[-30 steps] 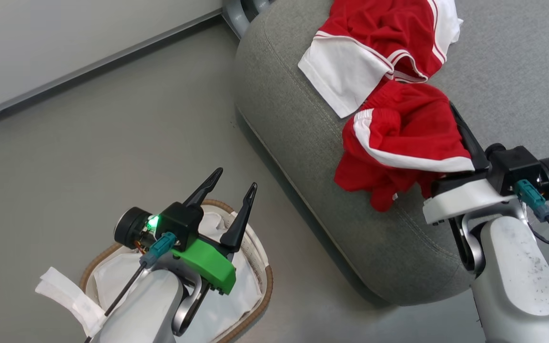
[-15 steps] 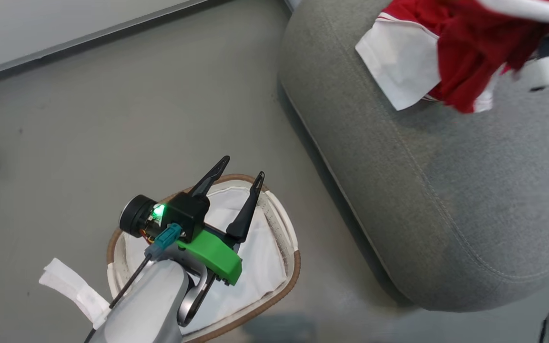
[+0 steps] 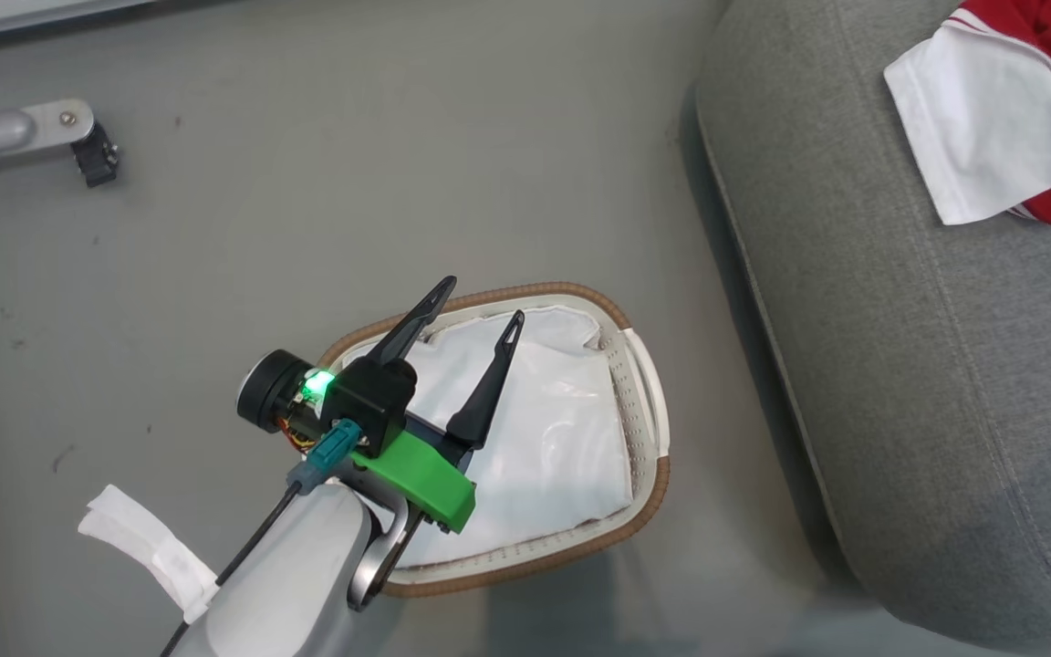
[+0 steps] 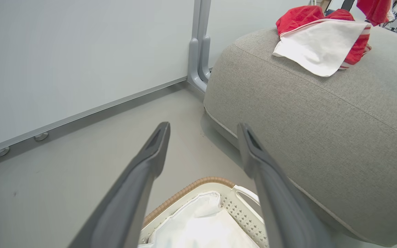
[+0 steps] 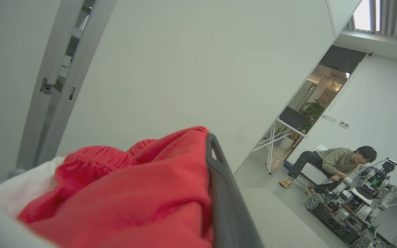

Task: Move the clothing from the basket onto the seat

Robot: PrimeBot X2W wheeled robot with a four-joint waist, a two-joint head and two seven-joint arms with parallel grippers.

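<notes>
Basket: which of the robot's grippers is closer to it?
Left. The left gripper hangs open just above the basket; the right gripper is up near the seat, shut on clothing.

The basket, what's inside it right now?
Inside the basket lies a white liner, bare wherever it can be seen. The left end effector and its arm hang over the near-left part, so what lies on that patch of the liner is covered.

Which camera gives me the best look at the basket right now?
Head view: the basket lies nearly whole, oval rim and white liner visible, the open left gripper covering part. Left wrist view catches one rim end at its bottom edge. Right wrist view faces the clothing and a wall instead.
</notes>
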